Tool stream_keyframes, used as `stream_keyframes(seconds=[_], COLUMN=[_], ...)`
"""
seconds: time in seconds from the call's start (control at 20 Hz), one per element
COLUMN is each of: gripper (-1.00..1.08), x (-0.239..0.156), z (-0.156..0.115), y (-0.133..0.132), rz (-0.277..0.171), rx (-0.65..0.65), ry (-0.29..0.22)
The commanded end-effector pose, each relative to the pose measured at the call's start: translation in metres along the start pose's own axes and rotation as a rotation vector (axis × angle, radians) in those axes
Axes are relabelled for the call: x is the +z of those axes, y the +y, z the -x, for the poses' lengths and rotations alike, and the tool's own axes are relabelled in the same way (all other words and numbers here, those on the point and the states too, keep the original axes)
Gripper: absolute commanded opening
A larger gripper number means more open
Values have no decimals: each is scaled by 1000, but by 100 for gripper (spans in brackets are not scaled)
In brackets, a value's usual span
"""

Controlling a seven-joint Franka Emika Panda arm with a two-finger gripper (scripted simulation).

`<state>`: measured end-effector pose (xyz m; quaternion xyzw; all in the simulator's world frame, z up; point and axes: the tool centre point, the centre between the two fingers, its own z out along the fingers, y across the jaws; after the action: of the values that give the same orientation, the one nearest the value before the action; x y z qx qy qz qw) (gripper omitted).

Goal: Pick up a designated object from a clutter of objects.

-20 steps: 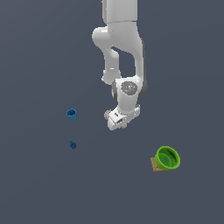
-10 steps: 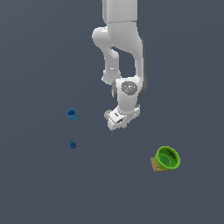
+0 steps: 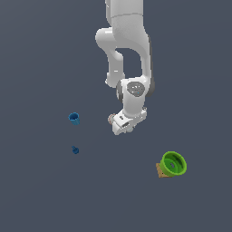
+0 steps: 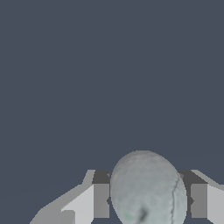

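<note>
The pale grey-white roundish lump (image 4: 146, 188) fills the gap between my two fingers (image 4: 101, 200) in the wrist view, and the jaws stand closed against its sides. In the exterior view my gripper (image 3: 122, 127) hangs under the white arm near the middle of the scene, and the lump partly shows at the hand's left edge there. The blue cup (image 3: 74, 118) and the tiny dark blue piece (image 3: 75, 150) lie to the exterior view's left of the gripper. The green bowl (image 3: 174, 163) with a brown block (image 3: 160, 171) beside it lies lower at the exterior view's right. The beige ball is the lump between my fingers.
The ground (image 3: 45, 195) is a plain dark grey surface. The white arm (image 3: 127, 36) comes down from the top of the exterior view.
</note>
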<state>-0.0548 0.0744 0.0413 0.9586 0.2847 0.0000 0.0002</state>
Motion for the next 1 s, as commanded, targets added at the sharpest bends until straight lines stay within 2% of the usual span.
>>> stream_keyframes(seconds=[0.0, 0.3, 0.95], gripper=[-100, -100, -100], x=[-12, -51, -164], z=[-6, -27, -88], y=[1, 4, 14], rz=[0, 0, -1], rx=[0, -1, -1], ry=[1, 1, 1])
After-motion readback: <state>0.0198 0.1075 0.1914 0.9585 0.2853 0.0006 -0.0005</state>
